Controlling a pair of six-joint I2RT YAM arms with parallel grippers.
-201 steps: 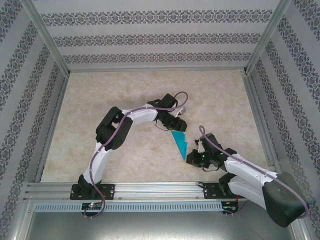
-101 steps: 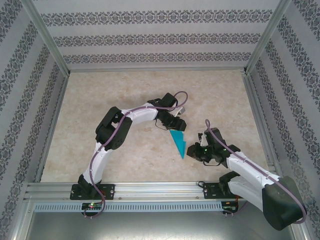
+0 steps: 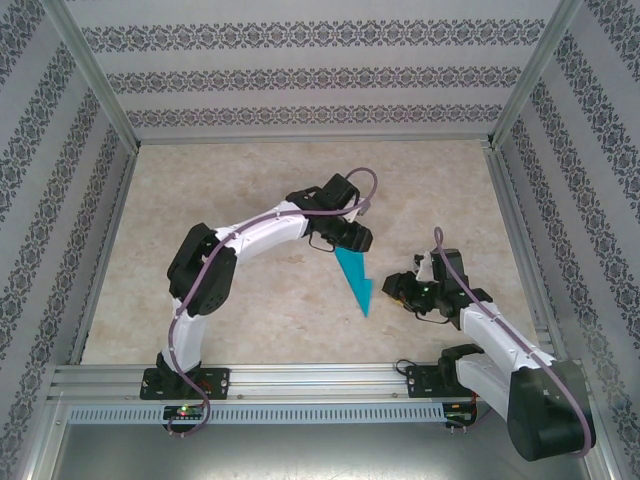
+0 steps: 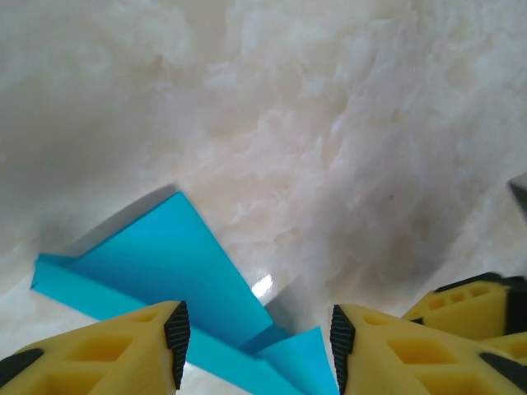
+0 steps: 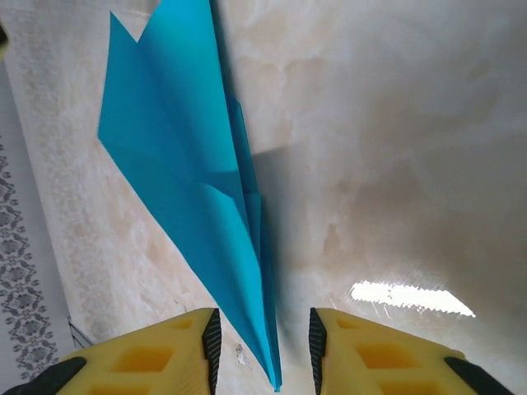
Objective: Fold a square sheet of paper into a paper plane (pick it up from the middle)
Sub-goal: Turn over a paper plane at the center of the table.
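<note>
The square sheet of paper is folded into a slim teal paper plane (image 3: 356, 281) that lies on the table between my two grippers. Its wide tail is at the far end and its nose points toward the near edge. My left gripper (image 3: 351, 241) hovers over the tail. In the left wrist view its jaws (image 4: 257, 346) stand open, with the paper plane (image 4: 165, 263) under them and a gap at each pad. My right gripper (image 3: 393, 291) is just right of the nose. In the right wrist view it (image 5: 263, 350) is open, with the tip of the paper plane (image 5: 185, 156) between the fingers, touching neither.
The marble-patterned table (image 3: 250, 180) is ringed by patterned walls and aluminium posts. A metal rail (image 3: 300, 380) with both arm bases runs along the near edge. Bare tabletop lies to the left of and beyond the plane.
My right gripper opened, let go of the plane's nose and rose toward the far side. The left arm rose higher over the tail. The plane stayed nearly in place.
</note>
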